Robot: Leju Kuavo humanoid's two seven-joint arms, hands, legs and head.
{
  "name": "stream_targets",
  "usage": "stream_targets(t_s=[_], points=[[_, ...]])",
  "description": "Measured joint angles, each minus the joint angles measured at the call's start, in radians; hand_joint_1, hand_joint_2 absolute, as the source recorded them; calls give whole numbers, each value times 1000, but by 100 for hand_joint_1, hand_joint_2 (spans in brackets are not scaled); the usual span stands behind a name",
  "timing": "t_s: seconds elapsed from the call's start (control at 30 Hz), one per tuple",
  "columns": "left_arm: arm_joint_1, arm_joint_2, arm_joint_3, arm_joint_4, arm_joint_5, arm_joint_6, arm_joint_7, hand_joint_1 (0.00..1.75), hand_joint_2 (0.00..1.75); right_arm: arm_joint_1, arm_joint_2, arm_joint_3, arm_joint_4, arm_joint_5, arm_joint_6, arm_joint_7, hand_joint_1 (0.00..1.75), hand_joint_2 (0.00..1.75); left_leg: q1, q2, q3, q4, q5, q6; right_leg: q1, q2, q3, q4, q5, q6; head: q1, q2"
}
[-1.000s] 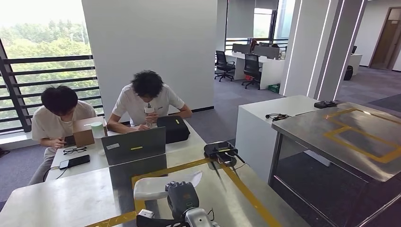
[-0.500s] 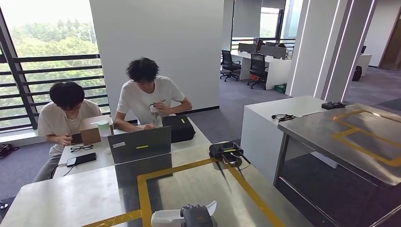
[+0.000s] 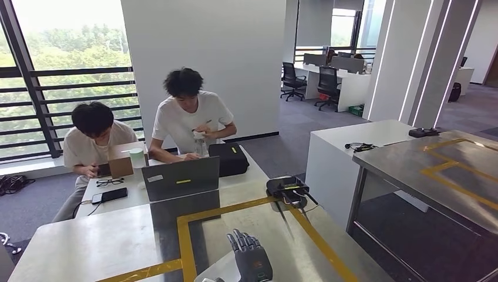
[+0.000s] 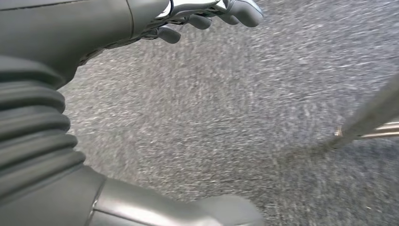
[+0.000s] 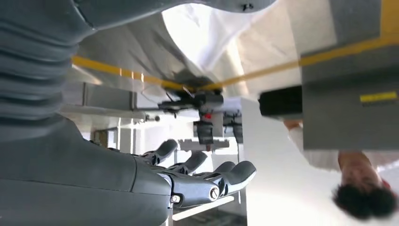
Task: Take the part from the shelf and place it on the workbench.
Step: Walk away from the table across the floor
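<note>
head view shows your right hand raised over the near tabletop, fingers spread, holding nothing. white part lies just left of it. left hand hangs over carpet, fingers loosely apart.

We raise our dark many-fingered right hand, fingers straight and empty; our grey left hand hangs loosely curled, empty.
</note>
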Motion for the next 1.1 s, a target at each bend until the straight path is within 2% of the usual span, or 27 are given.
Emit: stream_targets(t_s=[0.13, 0.27, 0.33, 0.4, 0.47, 0.5, 0.53, 0.57, 0.6, 0.63, 0.67, 0.7, 0.73, 0.8, 0.83, 0.87, 0.9, 0.97, 1.0, 1.03, 1.07, 1.1], points=[[0, 1, 0, 0, 1, 4, 33, 0, 175, -21, 4, 0, -31, 26, -108, -26, 0, 0, -2, 0, -1, 4, -3, 5, -2, -1, 1, -1, 0, 3, 0, 0], [1, 3, 1, 0, 5, 5, 42, 0, 175, -24, 15, 1, -99, 43, -205, -43, 0, 0, -4, 0, 2, 1, 0, 14, -4, 0, 5, -5, 3, 10, -1, 0], [3, 2, 1, 0, 10, 5, 40, 0, 175, -22, 15, 1, -144, 53, -235, -40, 0, 0, 3, 4, 12, -15, 11, 21, -3, 0, 1, 8, -10, 18, -2, 0], [6, 1, 2, 0, 14, 5, 37, 0, 175, -15, 12, 1, -192, 67, -256, -33, 0, 0, 10, 9, 19, -27, 18, 27, -7, 0, -35, 93, -64, 28, 2, 0], [11, 1, 4, 0, 19, 6, 35, 0, 175, 4, 6, 1, -246, 84, -266, -23, 0, 0, 14, 11, 20, -27, 18, 28, -18, -1, -95, 228, -122, 41, 6, 0], [13, 2, 4, 0, 20, 6, 34, 0, 175, 17, 1, 1, -273, 91, -269, -18, 0, 0, 16, 11, 20, -26, 17, 26, -24, -2, -113, 269, -130, 47, 6, 0], [16, 2, 5, 0, 22, 6, 34, 0, 175, 29, -4, 1, -302, 99, -273, -12, 0, 0, 19, 11, 20, -23, 15, 23, -31, -2, -114, 272, -119, 53, 8, 0], [19, 2, 5, 0, 23, 6, 33, 0, 175, 39, -10, 1, -330, 107, -277, -6, 0, 0, 23, 10, 20, -18, 11, 18, -37, -4, -91, 230, -89, 59, 10, 0], [21, 2, 6, 0, 24, 7, 33, 0, 175, 47, -16, 1, -359, 117, -280, 1, 0, 0, 28, 10, 20, -12, 6, 10, -43, -6, -54, 159, -55, 65, 12, 0], [24, 3, 6, 0, 27, 7, 33, 0, 175, 54, -22, 0, -389, 131, -283, 8, 0, 0, 30, 9, 17, -6, 1, 1, -44, -7, -16, 91, -33, 68, 14, 0], [25, 4, 8, 0, 29, 8, 33, 0, 175, 63, -27, 0, -420, 145, -286, 16, 0, 0, 31, 9, 16, -1, -2, -7, -43, -6, 11, 42, -19, 66, 13, 0], [26, 5, 10, 0, 31, 8, 33, 0, 175, 72, -32, 0, -449, 157, -288, 23, 0, 0, 31, 9, 15, 3, -5, -15, -41, -4, 25, 18, -21, 60, 14, 0], [27, 6, 13, 0, 34, 8, 33, 0, 175, 83, -37, -1, -477, 167, -289, 29, 0, 0, 30, 8, 15, 3, -4, -22, -37, -2, 26, 18, -27, 51, 13, 0], [29, 6, 19, 0, 37, 8, 33, 0, 175, 103, -47, -2, -531, 183, -289, 38, 0, 0, 31, 8, 16, 2, -5, -35, -38, -1, 22, 15, -27, 32, 12, 0], [30, 6, 21, 0, 37, 8, 33, 0, 175, 111, -50, -3, -558, 190, -288, 42, 0, 0, 32, 8, 11, 11, -15, -40, -39, -1, 21, 13, -24, 23, 9, 0], [30, 6, 22, 0, 38, 8, 33, 0, 175, 117, -53, -5, -584, 195, -287, 45, 0, 0, 33, 7, -1, 38, -36, -42, -40, -1, 20, 10, -21, 15, 7, 0], [31, 7, 22, 0, 38, 8, 33, 0, 175, 125, -56, -7, -609, 198, -284, 47, 0, 0, 32, 7, -21, 87, -68, -42, -40, -2, 20, 8, -18, 9, 4, 0], [32, 9, 23, 0, 38, 8, 33, 0, 175, 147, -65, -12, -657, 203, -279, 51, 0, 0, 27, 7, -75, 221, -136, -40, -34, -3, 16, 8, -14, 0, -2, 0], [33, 11, 23, 0, 37, 8, 33, 0, 175, 161, -71, -15, -682, 206, -277, 53, 0, 0, 25, 7, -93, 270, -152, -38, -31, -4, 13, 8, -12, -2, -3, 0], [34, 11, 23, 0, 36, 8, 33, 0, 175, 174, -78, -17, -707, 210, -276, 55, 0, 0, 22, 7, -96, 285, -148, -35, -29, -4, 9, 9, -10, -4, -4, 0], [35, 12, 23, 0, 35, 8, 33, 0, 175, 186, -85, -20, -733, 214, -275, 58, 0, 0, 20, 7, -79, 260, -127, -31, -27, -4, 7, 10, -8, -4, -4, 0], [36, 12, 23, 0, 34, 8, 32, 0, 175, 197, -93, -22, -760, 218, -274, 60, 0, 0, 19, 6, -44, 199, -94, -26, -26, -3, 4, 11, -5, -3, -4, 0]])
